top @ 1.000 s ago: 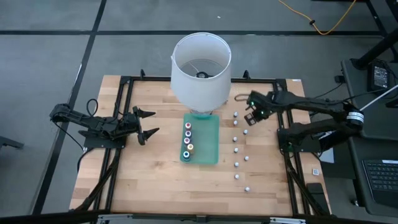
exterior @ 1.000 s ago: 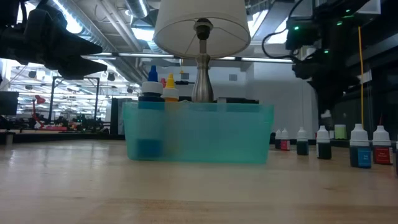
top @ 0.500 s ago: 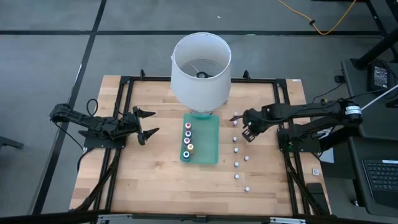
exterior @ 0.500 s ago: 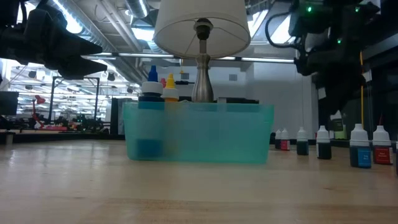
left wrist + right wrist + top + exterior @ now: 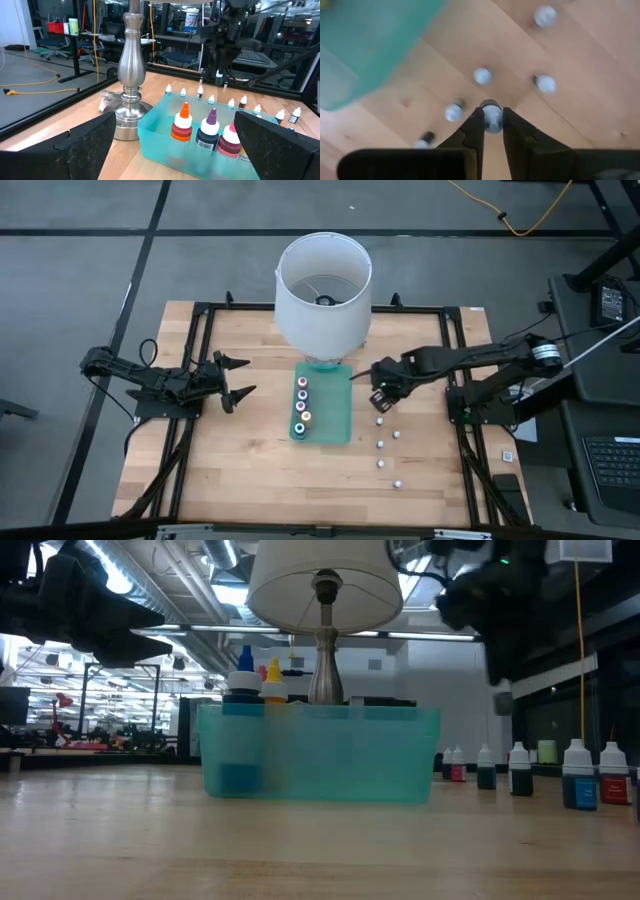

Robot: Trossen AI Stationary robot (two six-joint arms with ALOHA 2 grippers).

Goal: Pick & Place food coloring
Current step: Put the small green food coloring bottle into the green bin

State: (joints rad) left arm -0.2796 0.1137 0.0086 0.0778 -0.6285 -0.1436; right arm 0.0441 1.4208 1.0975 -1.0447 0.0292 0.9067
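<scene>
A teal bin stands mid-table with several food coloring bottles upright in its left half; the left wrist view shows them too. More bottles stand loose on the wood to the bin's right. My right gripper hovers just right of the bin, pointing down, shut on one small bottle. At the table's left, my left gripper waits, open and level. My right gripper pinches the small bottle's upper part between its two fingers. The fingers come from above, pointing down. The bottle stands upright between them, clear of the table, with loose bottles on the wood below it.
A lamp with a white shade stands behind the bin, its metal base at the bin's far end. A black frame borders the wooden table. The bin's right half holds nothing.
My right gripper, still shut, has swung from the far right of the loose bottles toward the table's left and a little nearer, rising slightly, and now hangs beside the bin's right wall. The left arm has kept still.
</scene>
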